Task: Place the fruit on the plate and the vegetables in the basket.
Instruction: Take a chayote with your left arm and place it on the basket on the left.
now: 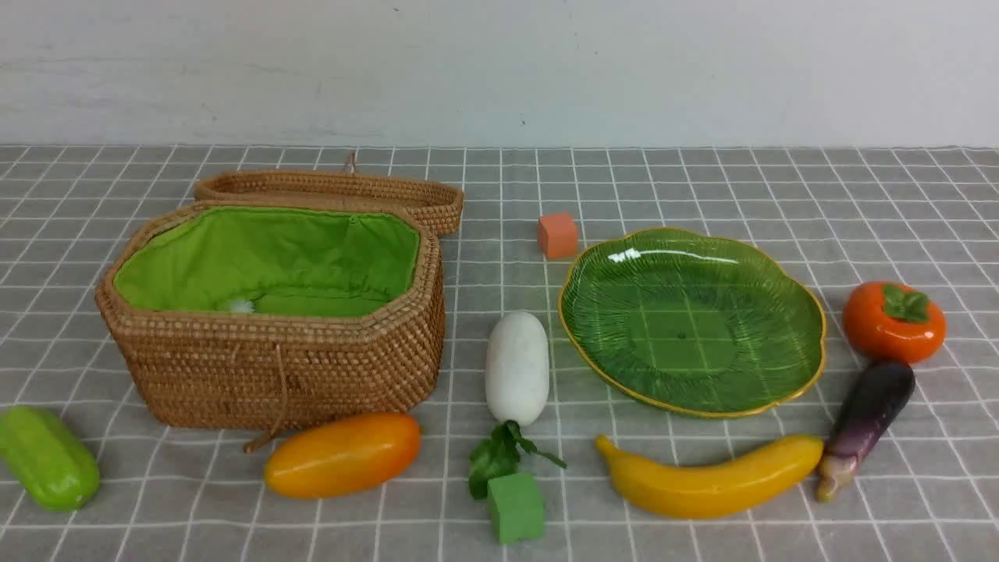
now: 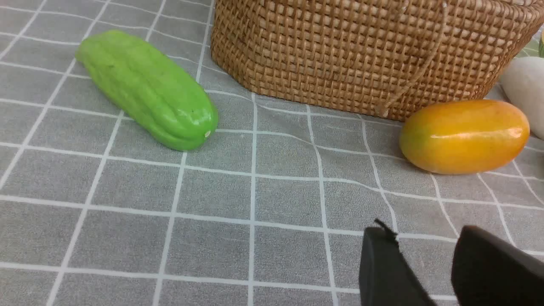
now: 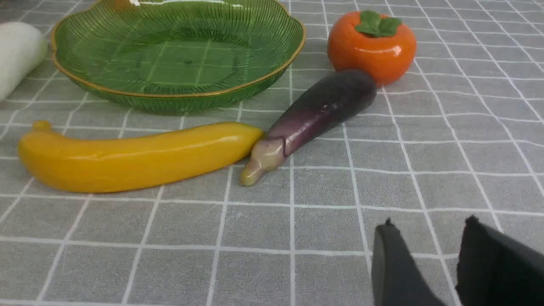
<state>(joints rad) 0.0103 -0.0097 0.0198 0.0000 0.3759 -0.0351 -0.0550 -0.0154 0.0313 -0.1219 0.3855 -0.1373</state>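
The rattan basket (image 1: 273,351) with green lining stands open at the left. The green plate (image 1: 804,343) lies empty at the right. The cucumber (image 1: 47,459) lies left of the basket, the mango (image 1: 342,454) in front of it. The white radish (image 1: 517,367) lies between basket and plate. The banana (image 1: 710,484) and eggplant (image 1: 866,421) lie in front of the plate, the persimmon (image 1: 894,321) to its right. My left gripper (image 2: 425,233) is open and empty, short of the mango (image 2: 464,136) and cucumber (image 2: 148,89). My right gripper (image 3: 429,225) is open and empty, short of the eggplant (image 3: 318,110) and banana (image 3: 136,155).
A small orange cube (image 1: 557,235) sits behind the plate. A small green cube (image 1: 515,507) sits by the radish's leaves (image 1: 499,457). The basket's lid (image 1: 335,191) lies open behind it. A grey checked cloth covers the table; a white wall stands behind.
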